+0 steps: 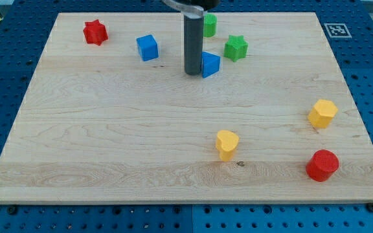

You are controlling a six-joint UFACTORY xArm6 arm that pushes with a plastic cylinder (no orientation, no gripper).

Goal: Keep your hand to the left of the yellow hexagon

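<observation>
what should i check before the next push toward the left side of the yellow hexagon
1. My tip visible on the board: ok.
2. Yellow hexagon in view at the view's right: ok.
3. Tip already beside the hexagon's left: not ok, it is far off toward the view's left.
4. Tip free of blocks: not ok, it sits against the blue block.
5. Straight path clear: cannot tell; yellow heart lies below it.
</observation>
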